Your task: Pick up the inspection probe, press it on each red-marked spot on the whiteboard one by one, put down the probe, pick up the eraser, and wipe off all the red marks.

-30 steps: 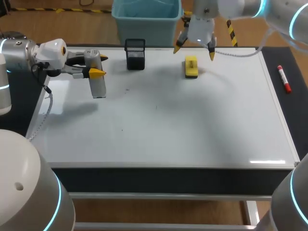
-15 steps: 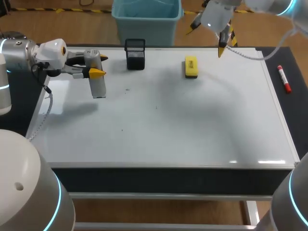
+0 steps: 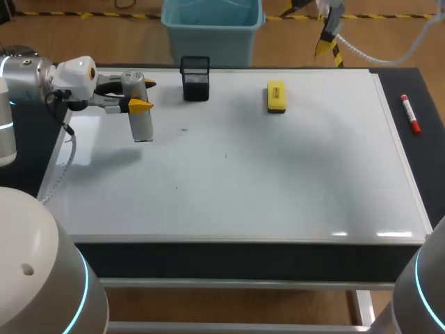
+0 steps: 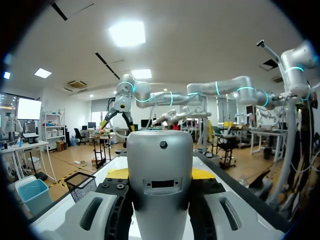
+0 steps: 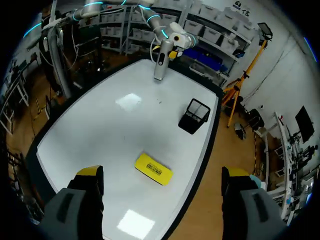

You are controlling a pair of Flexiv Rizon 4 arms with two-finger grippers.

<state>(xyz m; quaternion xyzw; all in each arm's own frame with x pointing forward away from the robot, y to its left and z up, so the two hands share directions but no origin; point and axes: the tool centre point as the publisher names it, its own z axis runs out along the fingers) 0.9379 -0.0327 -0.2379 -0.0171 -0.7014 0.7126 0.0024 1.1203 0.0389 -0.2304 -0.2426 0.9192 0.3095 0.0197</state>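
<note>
The silver inspection probe (image 3: 141, 120) hangs above the whiteboard's (image 3: 278, 181) far left part, held sideways by my left gripper (image 3: 136, 99), which is shut on it. In the left wrist view the probe (image 4: 160, 165) fills the space between the fingers. The yellow eraser (image 3: 276, 97) lies on the board near its far edge. My right gripper (image 5: 162, 173) is open, high above the eraser (image 5: 153, 169) and clear of it. In the head view both of its yellow fingertips (image 3: 320, 48) show, past the far edge. I see no red marks on the board.
A black mesh holder (image 3: 195, 78) stands at the board's far edge, between the probe and the eraser. A red marker (image 3: 410, 115) lies on the dark table strip to the right of the board. A few tiny dark specks dot the board's middle.
My right gripper has risen from just above the eraser and drawn back to the far right, open and empty. The eraser stayed put. My left arm has kept still with the probe.
</note>
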